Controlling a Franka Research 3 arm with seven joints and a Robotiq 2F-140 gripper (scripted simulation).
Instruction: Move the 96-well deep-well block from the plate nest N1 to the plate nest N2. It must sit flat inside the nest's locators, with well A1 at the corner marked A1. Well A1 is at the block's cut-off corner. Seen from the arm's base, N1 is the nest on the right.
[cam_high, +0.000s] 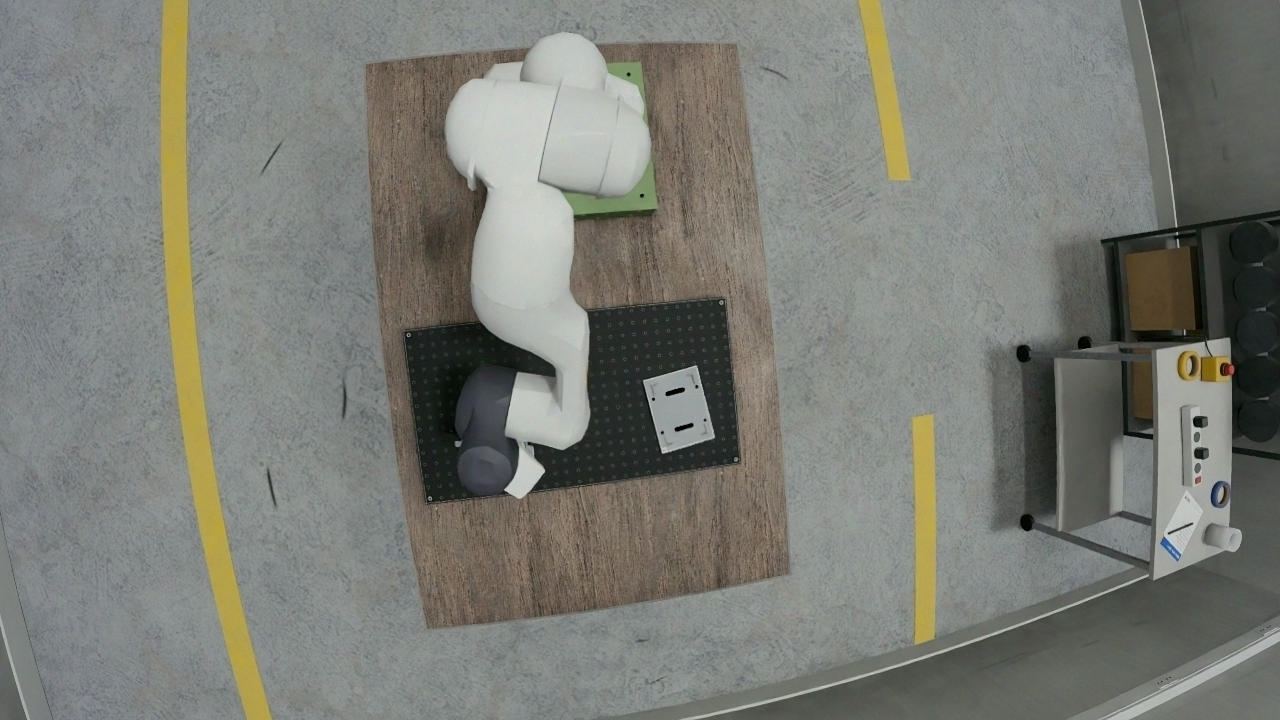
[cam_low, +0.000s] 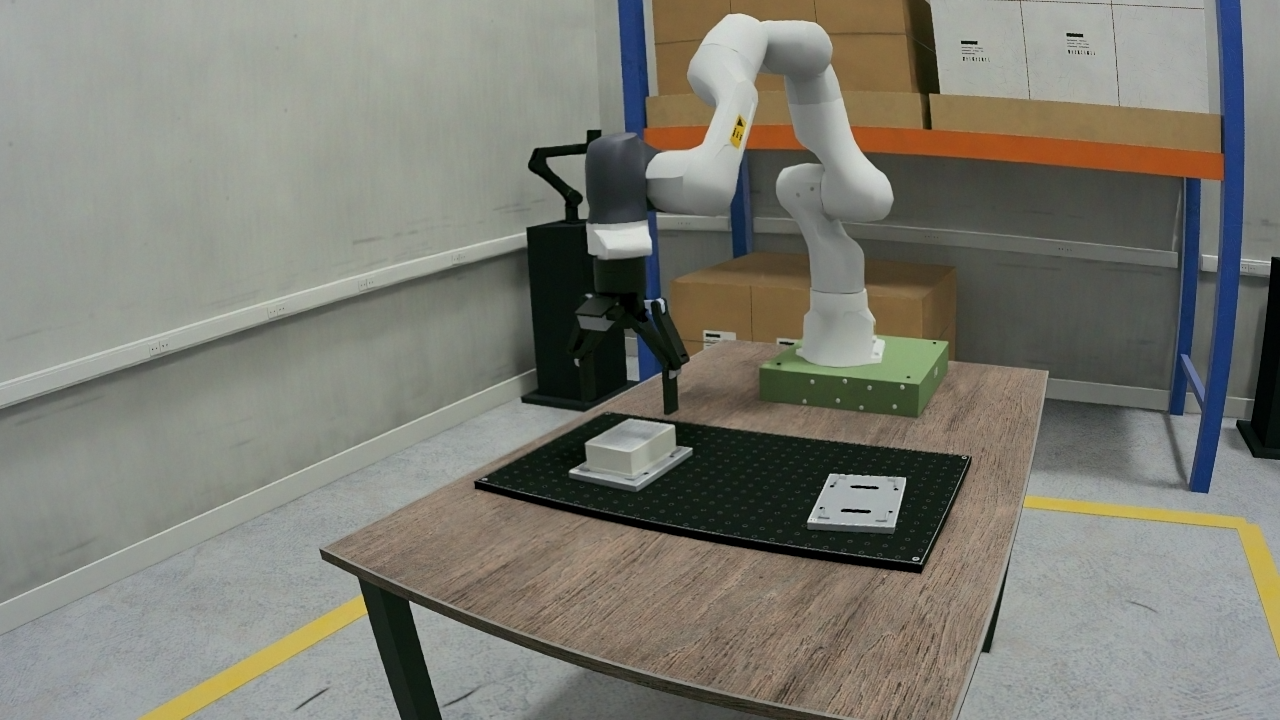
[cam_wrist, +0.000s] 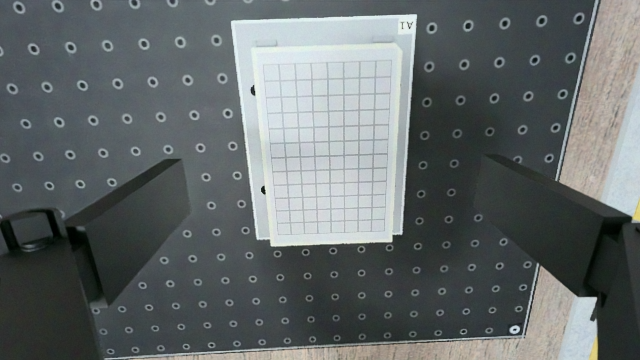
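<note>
The white 96-well deep-well block (cam_low: 629, 445) (cam_wrist: 327, 145) sits in nest N1 (cam_low: 669, 462) (cam_wrist: 320, 31) on the left part of the black breadboard. In the wrist view its cut-off corner lies at the nest's A1 label (cam_wrist: 406, 25). My gripper (cam_low: 628, 401) (cam_wrist: 332, 183) is open and empty. It hangs straight above the block, with one finger out past each long side. In the overhead view my wrist hides the block. Nest N2 (cam_high: 678, 408) (cam_low: 856, 503) is an empty grey plate with two slots, on the right part of the board.
The black perforated breadboard (cam_high: 626, 340) (cam_low: 742, 474) (cam_wrist: 100, 125) lies on a wooden table (cam_high: 581, 555) (cam_low: 671, 608). My green base block (cam_high: 626, 204) (cam_low: 854, 376) stands at the table's back. A black pedestal stands on the floor behind the gripper.
</note>
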